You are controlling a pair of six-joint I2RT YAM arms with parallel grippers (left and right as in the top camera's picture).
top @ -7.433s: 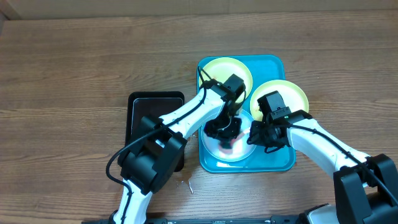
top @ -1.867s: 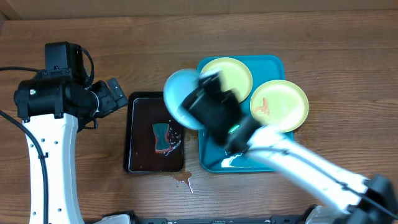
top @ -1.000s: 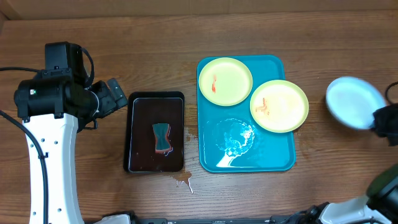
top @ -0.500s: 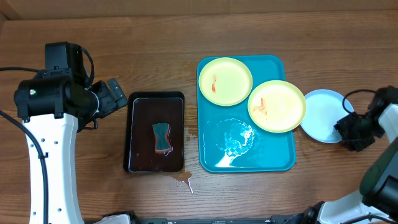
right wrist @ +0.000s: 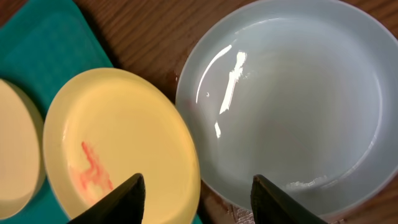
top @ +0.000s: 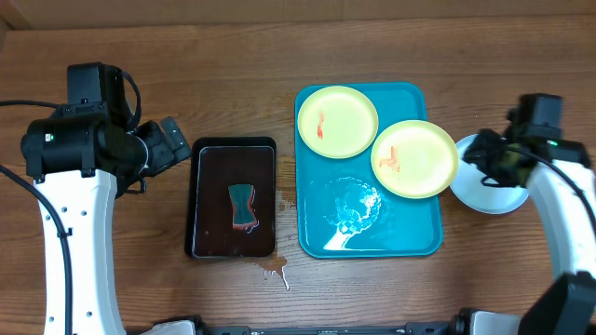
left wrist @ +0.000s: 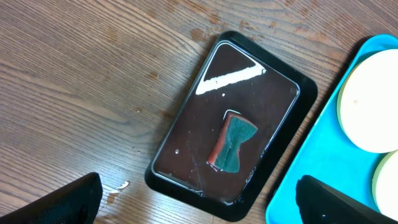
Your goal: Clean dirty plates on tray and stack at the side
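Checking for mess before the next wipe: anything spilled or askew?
Yes. A small brownish puddle lies on the wood just below the black tray. The right yellow plate overhangs the teal tray's right rim, its edge meeting the pale blue plate.

Bright even light; glare streaks on blue-white plate [right wrist: 292,106]

No legible text or markings anywhere

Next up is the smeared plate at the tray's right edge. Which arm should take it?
Right. The right gripper, open, hovers over the blue-white plate, directly beside the smeared plate; the left gripper is far off, past the black tray.
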